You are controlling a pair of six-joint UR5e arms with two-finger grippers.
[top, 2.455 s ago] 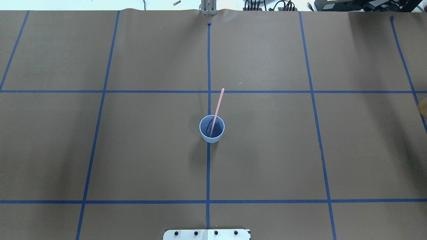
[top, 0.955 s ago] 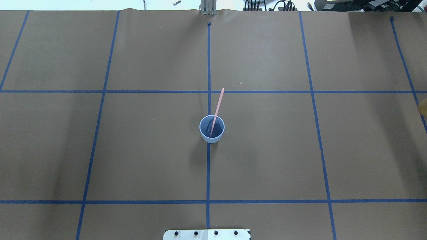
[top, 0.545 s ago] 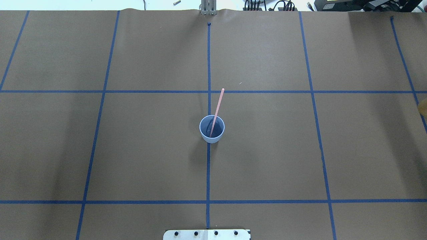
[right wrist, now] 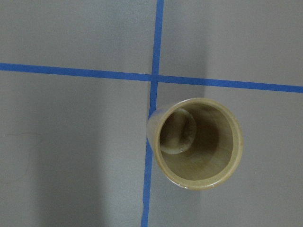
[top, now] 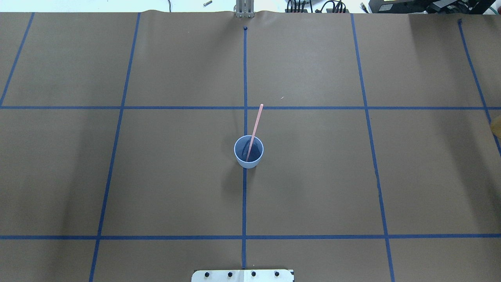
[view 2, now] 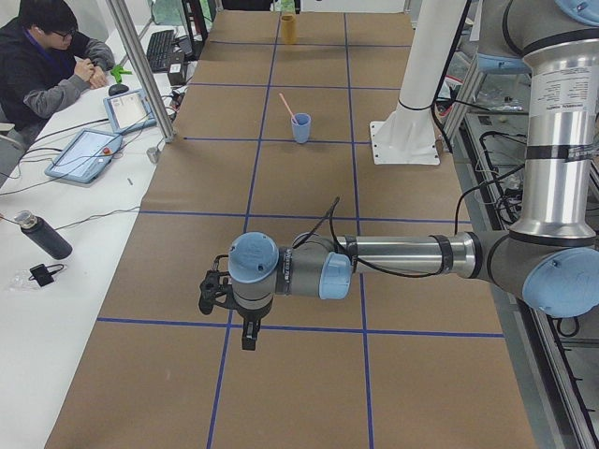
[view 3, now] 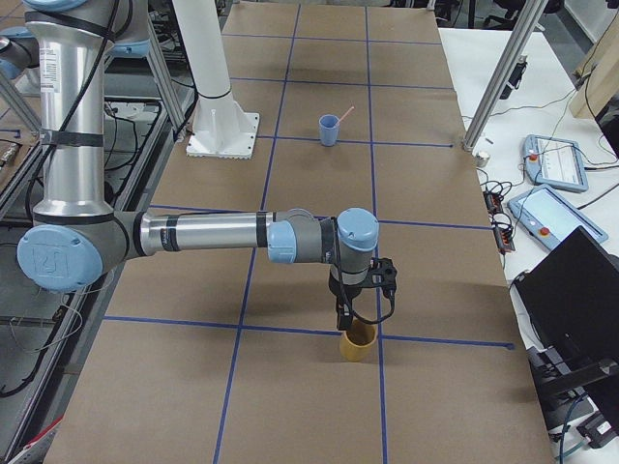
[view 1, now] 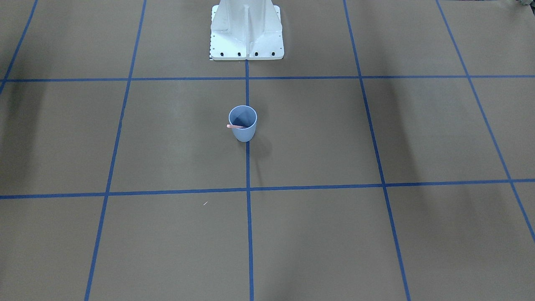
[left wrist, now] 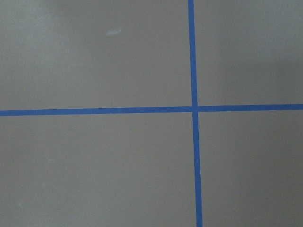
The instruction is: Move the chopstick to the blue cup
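Observation:
The blue cup (top: 248,152) stands upright at the table's middle on the centre tape line. One pink chopstick (top: 256,121) leans in it, its upper end pointing away from the robot. Both also show in the front view, cup (view 1: 243,130) and chopstick (view 1: 233,126). My left gripper (view 2: 246,339) hangs over bare table far from the cup; I cannot tell whether it is open or shut. My right gripper (view 3: 354,314) hovers just above a tan cup (view 3: 359,343), which looks empty in the right wrist view (right wrist: 196,177); I cannot tell its state either.
The robot's white pedestal (view 1: 246,37) stands behind the blue cup. Blue tape lines (left wrist: 193,109) grid the brown table cover. An operator (view 2: 47,56), tablets (view 2: 84,152) and a bottle (view 2: 42,236) are along the far side.

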